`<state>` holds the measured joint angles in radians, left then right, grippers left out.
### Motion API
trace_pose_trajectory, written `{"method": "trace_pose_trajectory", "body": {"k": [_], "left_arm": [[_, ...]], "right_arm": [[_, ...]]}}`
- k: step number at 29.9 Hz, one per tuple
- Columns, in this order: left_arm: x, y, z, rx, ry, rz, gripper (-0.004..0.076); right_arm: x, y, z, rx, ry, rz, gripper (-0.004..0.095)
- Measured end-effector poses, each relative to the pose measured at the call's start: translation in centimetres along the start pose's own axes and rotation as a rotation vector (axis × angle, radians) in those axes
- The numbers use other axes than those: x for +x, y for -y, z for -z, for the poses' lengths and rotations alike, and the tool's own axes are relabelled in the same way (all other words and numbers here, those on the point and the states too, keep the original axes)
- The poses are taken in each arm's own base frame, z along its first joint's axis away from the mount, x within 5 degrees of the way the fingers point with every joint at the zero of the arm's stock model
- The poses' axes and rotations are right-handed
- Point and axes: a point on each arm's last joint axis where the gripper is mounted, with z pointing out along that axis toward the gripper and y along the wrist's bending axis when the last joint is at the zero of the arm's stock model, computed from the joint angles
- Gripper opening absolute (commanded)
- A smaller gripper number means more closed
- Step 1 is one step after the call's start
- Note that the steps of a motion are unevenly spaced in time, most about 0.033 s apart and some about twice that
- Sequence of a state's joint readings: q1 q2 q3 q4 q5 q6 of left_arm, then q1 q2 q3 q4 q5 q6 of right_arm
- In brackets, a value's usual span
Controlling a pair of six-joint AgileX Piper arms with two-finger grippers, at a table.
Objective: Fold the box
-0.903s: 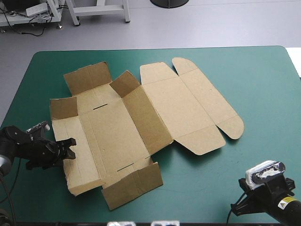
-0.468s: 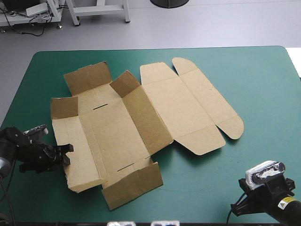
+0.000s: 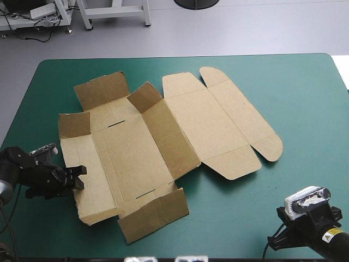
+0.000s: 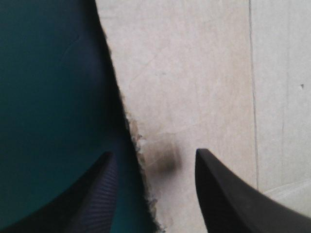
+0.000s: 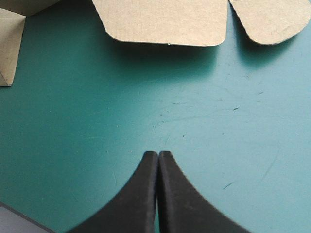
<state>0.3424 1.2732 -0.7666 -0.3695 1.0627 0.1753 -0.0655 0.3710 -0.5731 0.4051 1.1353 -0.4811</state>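
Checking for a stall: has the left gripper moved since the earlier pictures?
Yes: the left gripper has slid slightly along the box's left edge, toward the table's near edge.

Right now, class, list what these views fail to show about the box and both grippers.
- Left wrist view: whether the open left gripper touches the box edge between its fingers; blur and shadow hide it.
- High view: fingers of the right gripper, hidden under its wrist.
- Right wrist view: most of the box, cut off; only flap edges show.
- All views: the box's underside, against the teal-green cover.
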Motion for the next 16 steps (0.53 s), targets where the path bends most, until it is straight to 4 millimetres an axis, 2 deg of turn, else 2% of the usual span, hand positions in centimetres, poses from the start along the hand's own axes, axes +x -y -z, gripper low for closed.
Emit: {"method": "trace_pose_trajectory", "body": {"k": [10,16], "left_arm": [[-0.3,0.1,-0.4,0.025,-0.003,0.010,0.0362],[-1.2,0.8,-1.6,0.141,-0.012,0.013,0.0362]], "right_arm": [[0.0,0.0,0.0,0.000,0.000,0.000,-0.0020],[0.0,0.0,0.0,0.000,0.000,0.000,-0.0020]]}}
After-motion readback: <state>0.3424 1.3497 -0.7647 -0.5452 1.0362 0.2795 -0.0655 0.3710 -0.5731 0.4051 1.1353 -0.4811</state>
